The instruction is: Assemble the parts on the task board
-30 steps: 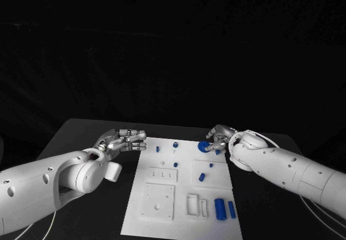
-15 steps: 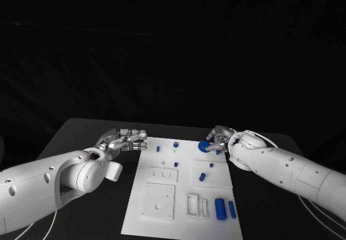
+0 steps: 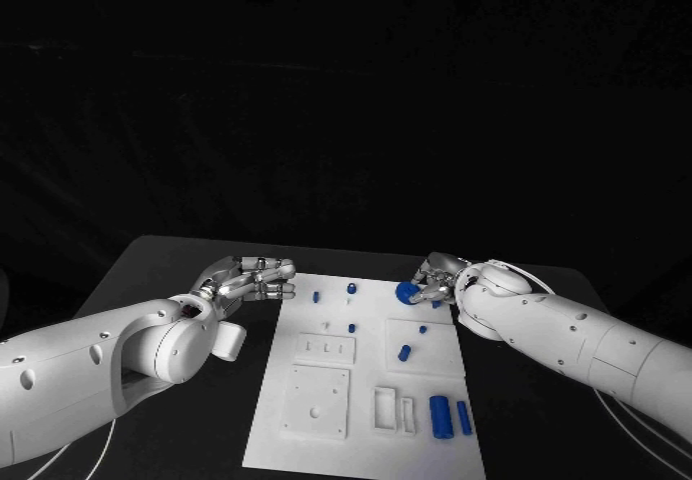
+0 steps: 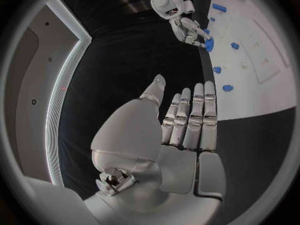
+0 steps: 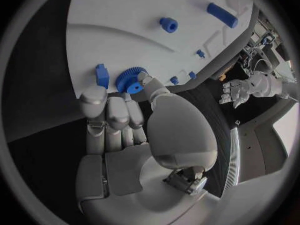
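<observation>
The white task board (image 3: 361,385) lies in the middle of the black table. At its far right corner my right hand (image 3: 438,274) pinches a blue gear (image 3: 408,292) between thumb and fingertips, low over the board; in the right wrist view the thumb lies against the gear (image 5: 130,80). The gear (image 4: 209,44) sits at the same fingertips in the left wrist view. My left hand (image 3: 254,280) hovers beside the board's far left corner and holds nothing, its fingers (image 4: 190,120) stretched out side by side. Small blue pegs (image 3: 351,290) stand near the far edge.
More blue parts sit on the board: a short peg (image 3: 405,352) mid-board, a thick cylinder (image 3: 440,418) and a bar (image 3: 463,418) at the near right. A raised white plate with holes (image 3: 316,402) lies at the near left. Black table runs along both sides.
</observation>
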